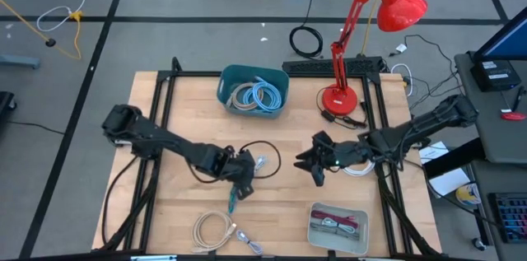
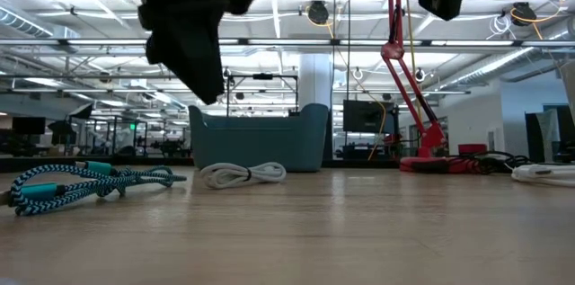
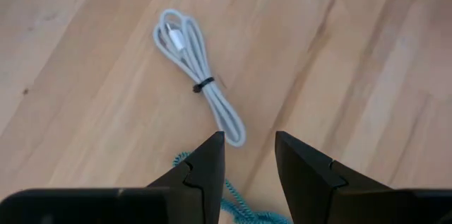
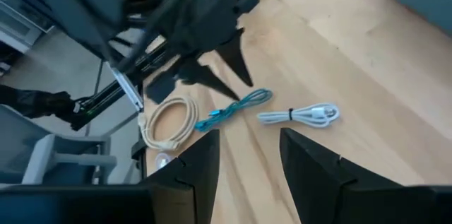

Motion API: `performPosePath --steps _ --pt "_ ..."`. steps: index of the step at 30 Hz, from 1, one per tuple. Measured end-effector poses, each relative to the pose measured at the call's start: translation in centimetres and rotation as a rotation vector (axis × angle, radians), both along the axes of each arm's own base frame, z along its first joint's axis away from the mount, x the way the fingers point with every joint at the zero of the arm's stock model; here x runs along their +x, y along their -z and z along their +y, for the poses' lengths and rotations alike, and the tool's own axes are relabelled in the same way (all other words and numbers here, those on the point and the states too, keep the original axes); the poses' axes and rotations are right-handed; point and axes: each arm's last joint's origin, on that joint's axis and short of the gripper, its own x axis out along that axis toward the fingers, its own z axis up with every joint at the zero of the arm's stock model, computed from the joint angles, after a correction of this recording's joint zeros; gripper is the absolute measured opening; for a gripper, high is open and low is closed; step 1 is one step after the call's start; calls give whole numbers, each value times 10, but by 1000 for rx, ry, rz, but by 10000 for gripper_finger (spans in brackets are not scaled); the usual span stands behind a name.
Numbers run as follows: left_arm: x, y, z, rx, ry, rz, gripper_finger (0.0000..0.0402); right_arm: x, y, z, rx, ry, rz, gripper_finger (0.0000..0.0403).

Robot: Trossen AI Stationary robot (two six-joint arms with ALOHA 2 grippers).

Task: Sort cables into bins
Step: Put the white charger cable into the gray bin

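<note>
Currently: white cable (image 3: pixel 198 83) flat on surface (image 1: pixel 288 203), just ahead of left claw (image 3: pixel 248 155), long axis roughly in line with its reach. Left claw part-open, empty, nearer. Right claw (image 4: pixel 248 155) part-open, seemingly empty, farther off.

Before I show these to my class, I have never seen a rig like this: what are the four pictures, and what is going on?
Two dark robot arms work at a wooden table. One picture looks straight down, one looks level across the tabletop, and two come from cameras on the wrists. The left gripper hovers with open jaws over a white cable and a teal cable; the right gripper hangs open at mid-table. Neither holds anything. A teal bin already holds coiled cables, a grey tray holds maroon pieces, and a beige coil lies loose. A red lamp stands at the back.
</note>
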Motion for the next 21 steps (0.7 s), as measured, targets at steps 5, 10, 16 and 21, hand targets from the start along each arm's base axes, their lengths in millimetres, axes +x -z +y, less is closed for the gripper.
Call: performPosePath --steps 5,10,16,21 --pt "4 0 16 -10 15 18 127 -2 2 5 5 -19 5 139" --pt "9 4 29 -49 16 34 127 -3 2 8 5 -30 5 139" --pt "15 33 34 -133 18 71 127 -4 2 8 4 -30 4 139" --pt "11 42 33 -141 13 65 127 -4 2 8 13 -25 5 139"
